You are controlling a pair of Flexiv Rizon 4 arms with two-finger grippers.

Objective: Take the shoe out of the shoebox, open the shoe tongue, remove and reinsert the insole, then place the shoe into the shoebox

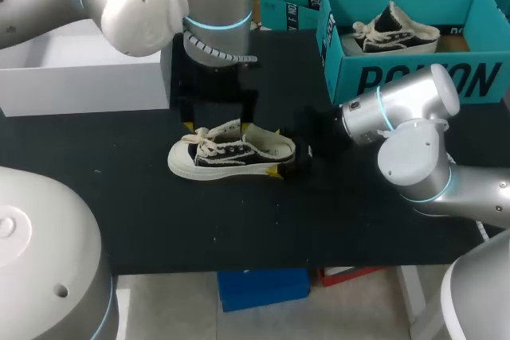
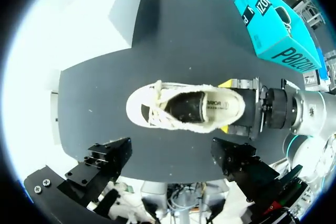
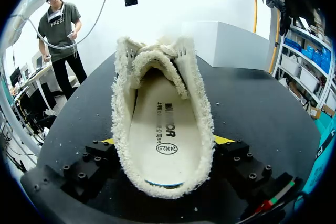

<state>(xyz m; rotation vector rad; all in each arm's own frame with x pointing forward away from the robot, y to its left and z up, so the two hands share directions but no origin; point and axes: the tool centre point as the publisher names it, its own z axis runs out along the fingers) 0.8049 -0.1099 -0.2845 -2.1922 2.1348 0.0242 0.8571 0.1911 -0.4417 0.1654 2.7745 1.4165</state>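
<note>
Lying apparently clasped within right gripper (image 3: pixel 165 141): shoe (image 1: pixel 227 153)

Black table top (image 1: pixel 119 197), matte and dark; I see it from overhead and in both wrist views (image 2: pixel 178 40) (image 3: pixel 252 103). A few pale specks are scattered on it, too small to tell what they are.

White box (image 1: pixel 80 77) on the table's far left part, plain sides and looks open on top. It also shows from the left wrist (image 2: pixel 123 9) and the right wrist (image 3: pixel 226 43), standing square on the black surface.

Second shoe (image 1: pixel 394 29), black with a white sole and pale laces, lies on its side inside the shoebox (image 1: pixel 414 77) at far right. It is well apart from the white box.
</note>
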